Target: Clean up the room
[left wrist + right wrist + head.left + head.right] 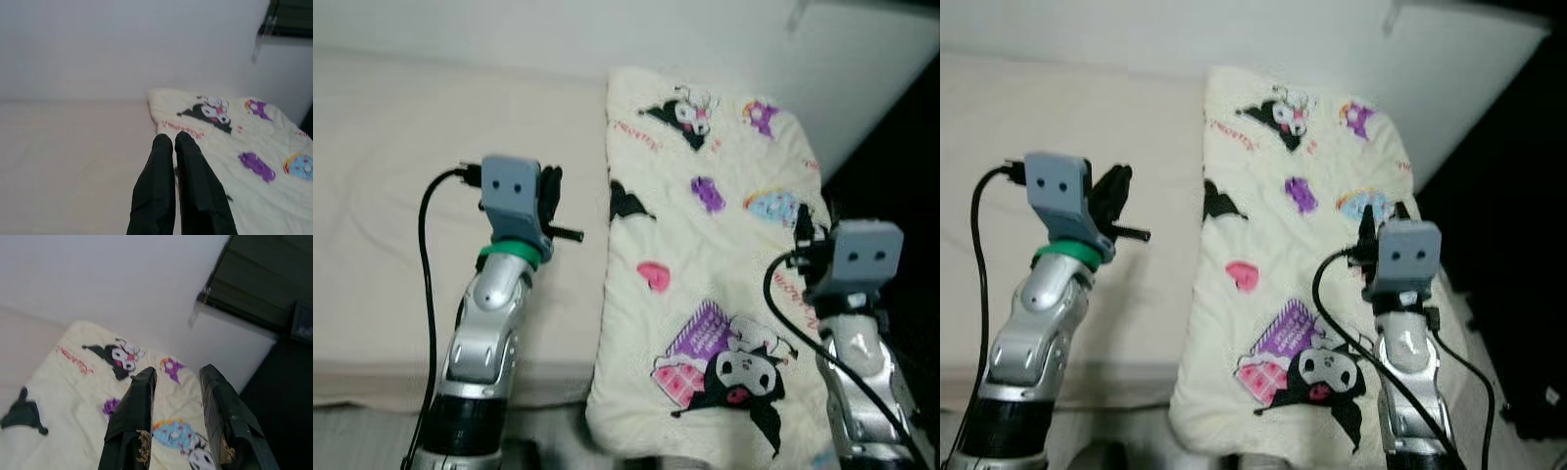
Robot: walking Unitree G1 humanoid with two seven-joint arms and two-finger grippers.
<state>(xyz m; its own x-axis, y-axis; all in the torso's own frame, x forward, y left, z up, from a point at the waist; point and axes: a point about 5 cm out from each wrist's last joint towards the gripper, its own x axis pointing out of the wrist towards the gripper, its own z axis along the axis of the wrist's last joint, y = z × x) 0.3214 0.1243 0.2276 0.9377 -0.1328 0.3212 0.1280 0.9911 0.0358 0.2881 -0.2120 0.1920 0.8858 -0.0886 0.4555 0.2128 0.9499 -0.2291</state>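
Note:
A cream blanket [705,264] printed with black cartoon figures and purple shapes lies folded along the right side of a beige bed [401,196]. My left gripper [174,139] hovers above the bare mattress just left of the blanket's edge, fingers pressed together and holding nothing. My right gripper [178,374] hangs over the blanket's right half near its right edge, its two fingers apart with nothing between them. The blanket [244,156] stretches toward the white wall ahead.
A white wall [607,29] runs behind the bed. A dark gap and dark furniture [264,279] sit to the right of the bed. The mattress's front edge [391,387] is close to my body, with floor below it.

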